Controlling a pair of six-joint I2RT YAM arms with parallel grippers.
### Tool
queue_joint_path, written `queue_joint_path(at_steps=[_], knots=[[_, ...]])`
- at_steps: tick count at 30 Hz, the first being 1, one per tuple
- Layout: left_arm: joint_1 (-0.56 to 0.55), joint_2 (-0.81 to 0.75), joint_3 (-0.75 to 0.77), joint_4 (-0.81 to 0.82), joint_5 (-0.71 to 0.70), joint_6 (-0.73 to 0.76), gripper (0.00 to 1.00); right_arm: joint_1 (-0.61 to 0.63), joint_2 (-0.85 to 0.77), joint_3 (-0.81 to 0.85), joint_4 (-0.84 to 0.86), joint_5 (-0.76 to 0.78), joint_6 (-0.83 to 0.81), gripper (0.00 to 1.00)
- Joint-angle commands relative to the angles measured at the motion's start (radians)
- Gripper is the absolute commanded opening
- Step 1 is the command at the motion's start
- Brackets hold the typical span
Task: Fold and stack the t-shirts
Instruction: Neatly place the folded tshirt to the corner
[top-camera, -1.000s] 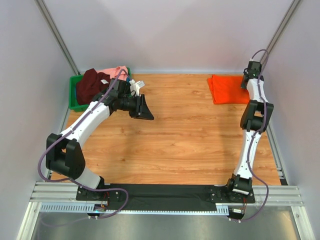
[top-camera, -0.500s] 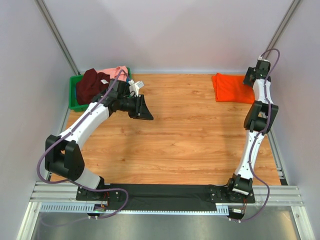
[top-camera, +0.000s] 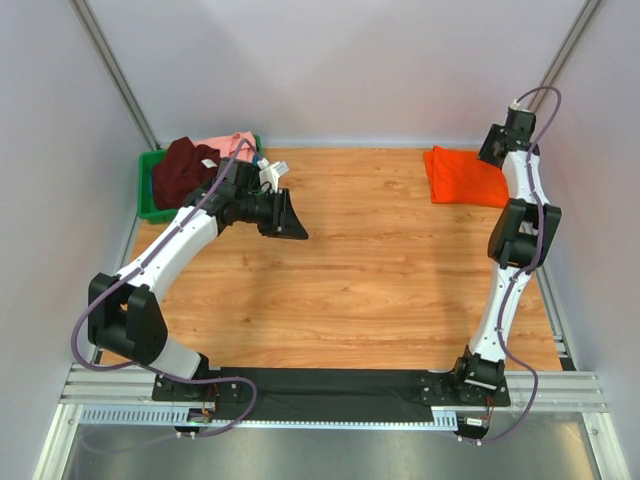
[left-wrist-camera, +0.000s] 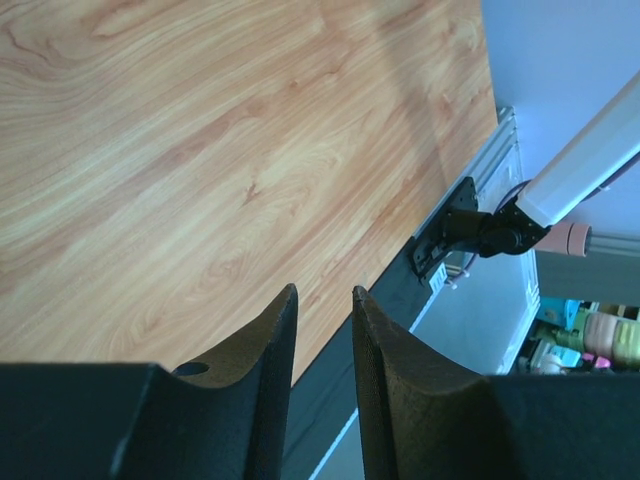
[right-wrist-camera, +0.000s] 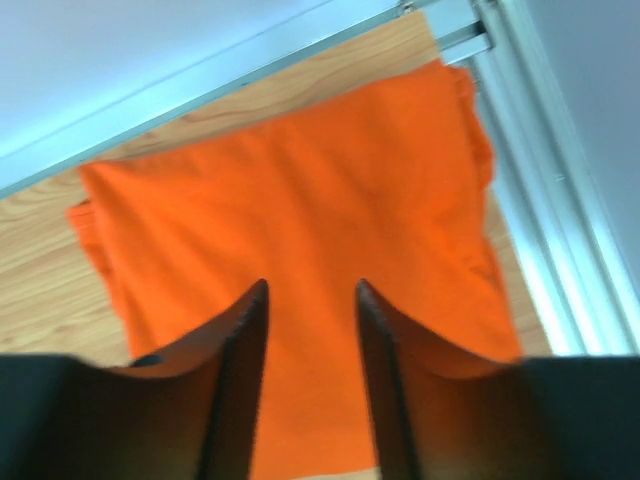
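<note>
Left pincer (left-wrist-camera: 324, 293) and right pincer (right-wrist-camera: 312, 287) both released, empty, but the right hovers over the folded orange shirt (right-wrist-camera: 300, 190) at 1 o'clock, could snag it.

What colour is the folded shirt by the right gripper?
The folded shirt is bright orange, clearest in the right wrist view.

wht arms (top-camera: 180, 240), purple cables (top-camera: 74, 345), blk end effectors (left-wrist-camera: 323, 300) (right-wrist-camera: 310, 290)

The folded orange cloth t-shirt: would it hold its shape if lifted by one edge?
Probably not: the folded orange cloth t-shirt lies with rumpled edges, so it would likely droop and unfold. Pushed, its thin layers might bunch.
</note>
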Motion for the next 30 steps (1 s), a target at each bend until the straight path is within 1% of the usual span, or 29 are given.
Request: queue_joint_path(at_steps=[1,3,5,6,10,13,21,24,27,30], knots=[[-0.004,-0.026,0.021,0.039,0.044,-0.025,0.36,0.027,-0.048,-0.034,-0.019,-0.097,0.058,0.39],[-0.004,-0.031,0.016,0.047,0.051,-0.028,0.36,0.041,-0.052,-0.069,-0.019,-0.122,0.068,0.20],[-0.004,-0.040,0.013,0.040,0.051,-0.020,0.36,0.064,-0.057,-0.090,-0.018,-0.140,0.077,0.10],[-0.004,-0.044,0.013,0.034,0.048,-0.017,0.36,0.078,-0.058,-0.108,-0.018,-0.149,0.088,0.09],[-0.004,-0.057,0.012,0.033,0.051,-0.015,0.36,0.110,-0.057,-0.140,-0.016,-0.201,0.108,0.07],[-0.004,-0.061,0.012,0.034,0.051,-0.017,0.36,0.130,-0.069,-0.168,-0.015,-0.203,0.112,0.07],[-0.004,-0.064,0.006,0.036,0.055,-0.020,0.37,0.143,-0.136,-0.341,0.002,-0.202,0.112,0.06],[-0.004,-0.066,-0.002,0.042,0.055,-0.025,0.37,0.144,-0.144,-0.370,0.007,-0.228,0.105,0.06],[-0.004,-0.060,0.000,0.047,0.061,-0.028,0.37,0.150,-0.158,-0.393,0.033,-0.292,0.097,0.07],[-0.004,-0.058,0.000,0.048,0.058,-0.028,0.37,0.159,-0.155,-0.386,0.048,-0.303,0.111,0.08]])
